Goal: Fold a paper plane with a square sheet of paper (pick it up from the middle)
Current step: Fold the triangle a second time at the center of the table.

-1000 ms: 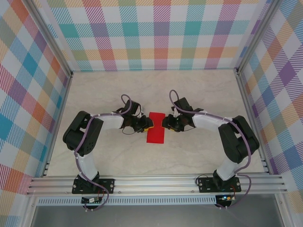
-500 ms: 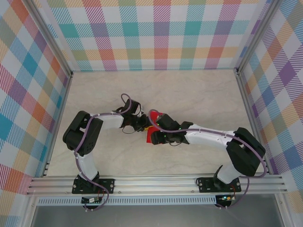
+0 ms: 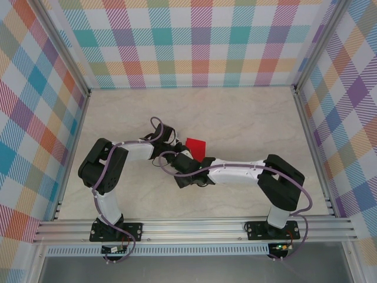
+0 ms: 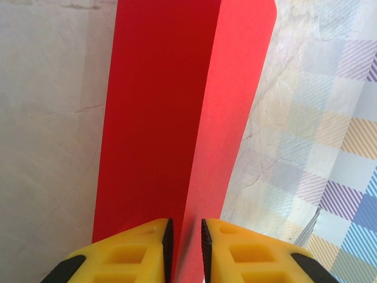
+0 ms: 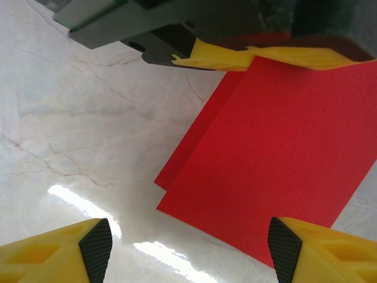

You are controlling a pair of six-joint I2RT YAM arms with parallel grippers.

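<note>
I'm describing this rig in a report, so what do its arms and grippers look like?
The left arm and right arm have white links, black joints and a purple cable looped alongside. The left gripper and right gripper have yellow fingers with black pads.

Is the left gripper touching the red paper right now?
Touching. The left wrist view shows the left gripper slightly open around the near edge of the folded red paper, with a gap between the fingers.

From above I see just 2 corners of the square sheet of paper (image 3: 196, 145); the right arm (image 3: 235, 172) covers the rest. The left wrist view crops its far end.
</note>
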